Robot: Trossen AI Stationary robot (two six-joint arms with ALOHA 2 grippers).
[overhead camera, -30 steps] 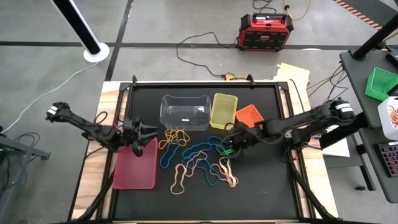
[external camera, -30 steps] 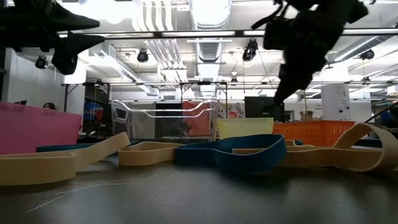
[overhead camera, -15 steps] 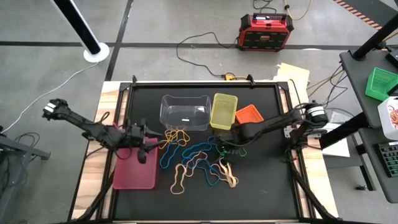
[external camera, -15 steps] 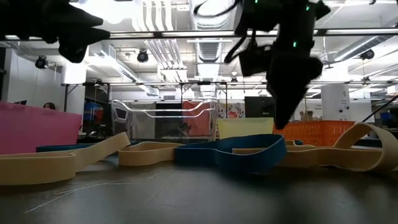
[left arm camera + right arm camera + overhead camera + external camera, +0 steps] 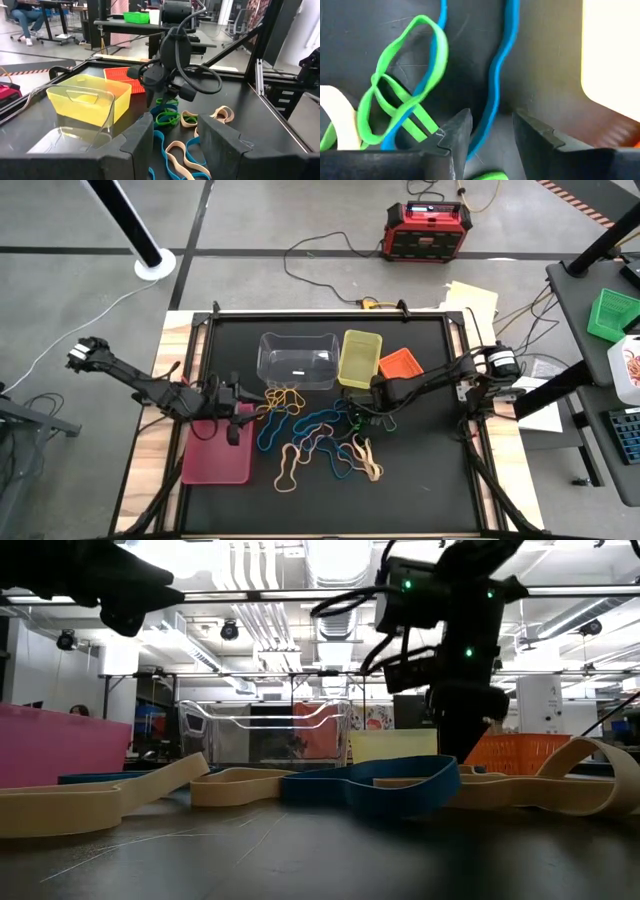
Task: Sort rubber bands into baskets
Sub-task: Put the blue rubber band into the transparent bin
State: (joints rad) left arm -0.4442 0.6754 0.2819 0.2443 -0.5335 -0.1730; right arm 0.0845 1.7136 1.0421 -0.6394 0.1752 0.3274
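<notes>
Right gripper (image 5: 366,412) moved in from the table's right side, now down over the green rubber bands (image 5: 400,100) beside the yellow-green bin (image 5: 360,357), fingers parted, empty. Left gripper (image 5: 235,418) hovers at the pink tray (image 5: 215,455), fingers apart, empty.

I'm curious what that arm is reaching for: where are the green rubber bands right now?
In the high view, the green rubber bands lie on the black table right of centre, just in front of the yellow-green bin, directly under the right end effector.
</notes>
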